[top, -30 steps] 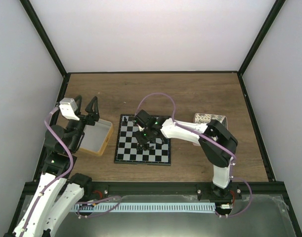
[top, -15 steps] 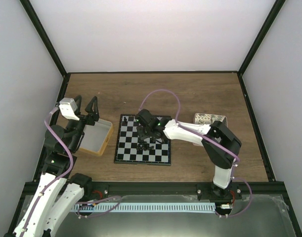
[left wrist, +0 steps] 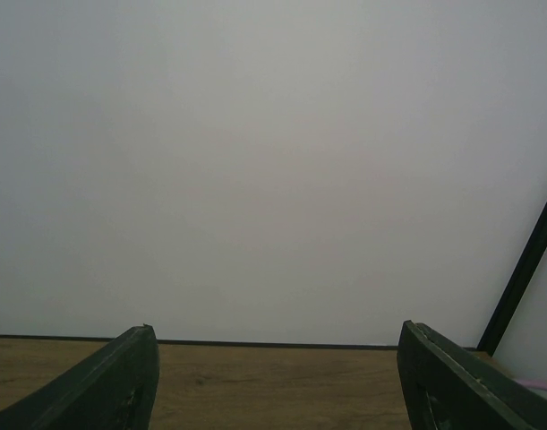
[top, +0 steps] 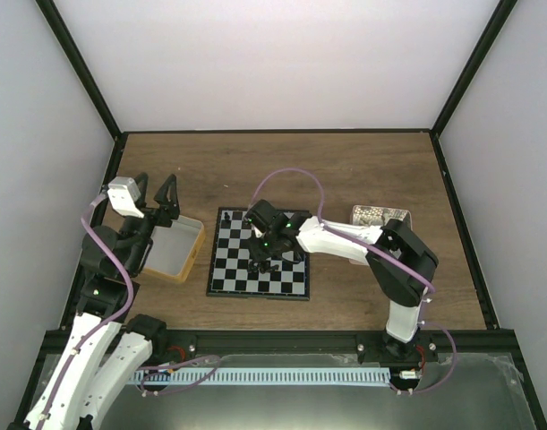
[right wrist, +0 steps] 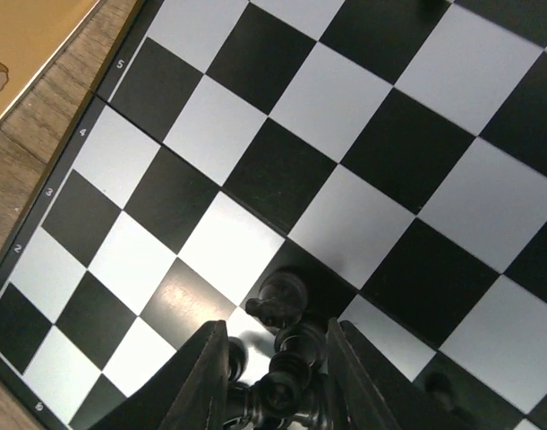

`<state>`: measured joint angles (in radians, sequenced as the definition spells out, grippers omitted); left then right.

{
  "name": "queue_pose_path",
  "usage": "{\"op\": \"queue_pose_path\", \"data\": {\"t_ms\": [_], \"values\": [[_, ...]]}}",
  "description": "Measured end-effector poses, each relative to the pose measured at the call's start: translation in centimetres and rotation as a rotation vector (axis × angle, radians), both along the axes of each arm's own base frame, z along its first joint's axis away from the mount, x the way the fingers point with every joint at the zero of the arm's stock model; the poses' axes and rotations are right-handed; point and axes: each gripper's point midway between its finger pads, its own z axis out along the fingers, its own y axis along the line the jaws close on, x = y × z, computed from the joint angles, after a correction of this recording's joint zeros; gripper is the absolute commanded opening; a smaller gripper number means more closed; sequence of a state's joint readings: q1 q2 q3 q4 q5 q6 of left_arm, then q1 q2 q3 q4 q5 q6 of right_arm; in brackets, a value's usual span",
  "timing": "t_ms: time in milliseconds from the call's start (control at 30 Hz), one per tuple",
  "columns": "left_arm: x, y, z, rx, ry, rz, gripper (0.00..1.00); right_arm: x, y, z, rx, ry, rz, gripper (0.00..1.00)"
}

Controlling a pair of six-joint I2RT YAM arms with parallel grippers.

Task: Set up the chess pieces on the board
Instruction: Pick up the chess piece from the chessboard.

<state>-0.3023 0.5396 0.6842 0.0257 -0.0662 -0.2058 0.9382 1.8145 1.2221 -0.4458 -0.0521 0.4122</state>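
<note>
While black chess pieces point(right wrist: 284, 303) cluster on the near half of the board point(top: 230, 269), right end effector point(right wrist: 277, 339) straddles 1, jaws narrowly apart, likely to free it upright. Left end effector point(top: 157, 186) idles wide, empty, out of the way.

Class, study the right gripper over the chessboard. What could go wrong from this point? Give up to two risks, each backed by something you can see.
1. Several chess pieces crowd together between the fingers of the right gripper; lifting away may knock one over.
2. One more piece sits right beside one finger, so a sideways move could push it off its square on the board.
</note>
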Motion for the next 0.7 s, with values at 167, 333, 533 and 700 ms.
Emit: {"op": "queue_pose_path", "data": {"t_ms": [167, 333, 533, 700], "values": [[0.0, 0.0, 0.0, 0.0, 0.0, 0.002, 0.74, -0.4, 0.0, -0.1, 0.001, 0.015, 0.013, 0.26], [0.0, 0.0, 0.0, 0.0, 0.0, 0.002, 0.75, -0.7, -0.5, -0.4, -0.023, 0.03, 0.011, 0.22], [0.0, 0.0, 0.0, 0.0, 0.0, 0.002, 0.74, -0.7, -0.8, -0.5, -0.038, 0.031, 0.009, 0.12], [0.0, 0.1, 0.0, 0.0, -0.001, 0.002, 0.75, 0.3, -1.3, -0.3, -0.063, -0.012, -0.034, 0.12]]}}
